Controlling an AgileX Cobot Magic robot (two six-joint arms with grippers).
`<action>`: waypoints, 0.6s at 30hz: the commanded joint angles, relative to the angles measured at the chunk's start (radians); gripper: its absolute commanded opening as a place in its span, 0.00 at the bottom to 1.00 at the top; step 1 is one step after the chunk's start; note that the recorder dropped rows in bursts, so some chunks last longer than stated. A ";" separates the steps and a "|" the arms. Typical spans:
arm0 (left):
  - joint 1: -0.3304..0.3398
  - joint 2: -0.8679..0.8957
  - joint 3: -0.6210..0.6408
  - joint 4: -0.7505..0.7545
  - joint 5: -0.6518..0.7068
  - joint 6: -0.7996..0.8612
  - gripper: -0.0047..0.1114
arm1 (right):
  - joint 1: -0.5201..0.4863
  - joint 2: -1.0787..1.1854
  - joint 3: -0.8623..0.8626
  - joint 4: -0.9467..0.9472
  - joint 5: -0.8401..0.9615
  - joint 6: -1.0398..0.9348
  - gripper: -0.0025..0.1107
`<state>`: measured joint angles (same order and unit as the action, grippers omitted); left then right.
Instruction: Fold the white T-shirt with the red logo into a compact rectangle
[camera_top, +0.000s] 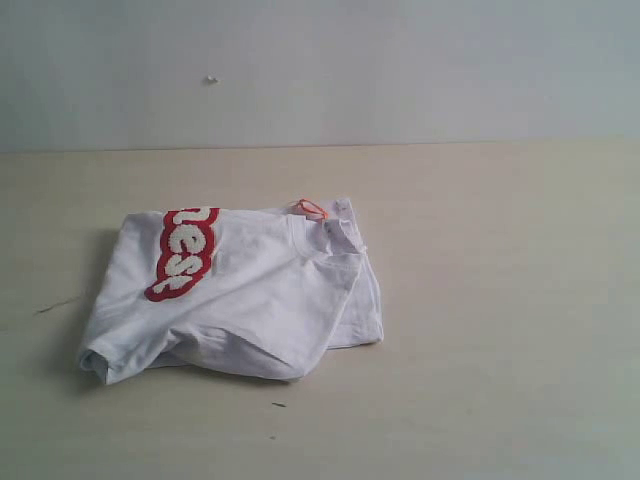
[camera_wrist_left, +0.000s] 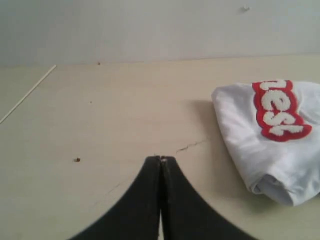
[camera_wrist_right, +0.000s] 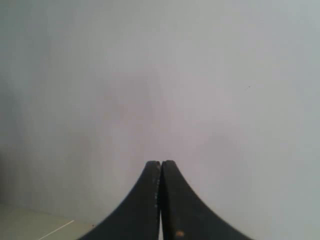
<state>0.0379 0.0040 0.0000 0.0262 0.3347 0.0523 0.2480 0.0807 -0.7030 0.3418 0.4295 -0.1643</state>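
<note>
Broadly, a pale wooden table (camera_top: 500, 300) fills the lower two-thirds of the exterior view, with a plain grey-white wall (camera_top: 400, 70) behind it. The white T-shirt (camera_top: 260, 300) lies on the table toward eight o'clock from the view's middle. It is folded into a loose, lumpy bundle rather than a neat rectangle, with a rounded roll of cloth at its seven o'clock corner and a flatter layer sticking out at four o'clock.

The left gripper (camera_wrist_left: 161, 159) has its two black jaws pressed together with nothing between them. It hangs over bare table, well apart from the shirt's rolled edge. The right gripper (camera_wrist_right: 161, 162) is likewise closed and empty, and its camera faces mostly the wall.

The red logo (camera_top: 183, 253) runs as a strip down the bundle's ten o'clock side; only the letters "nes" or so are readable, the rest wrapping over the fold. A small orange neck tag (camera_top: 310, 208) pokes out at the shirt's one o'clock edge, beside the collar.

A thin dark scratch (camera_top: 58, 304) marks the table at nine o'clock of the shirt. A tiny dark speck (camera_top: 278, 405) sits at six o'clock, just beyond the hem. A small mark (camera_top: 211, 80) dots the wall.
</note>
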 joint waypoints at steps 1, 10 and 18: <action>-0.006 -0.004 0.000 -0.013 0.006 0.017 0.04 | -0.003 -0.003 0.007 -0.002 0.003 0.001 0.02; -0.006 -0.004 0.000 -0.013 0.015 0.017 0.04 | -0.003 -0.003 0.007 -0.002 0.003 0.001 0.02; -0.006 -0.004 0.000 -0.013 0.014 0.019 0.04 | -0.003 -0.003 0.007 -0.002 0.003 0.001 0.02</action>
<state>0.0379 0.0040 -0.0003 0.0222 0.3487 0.0675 0.2480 0.0807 -0.7030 0.3418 0.4295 -0.1643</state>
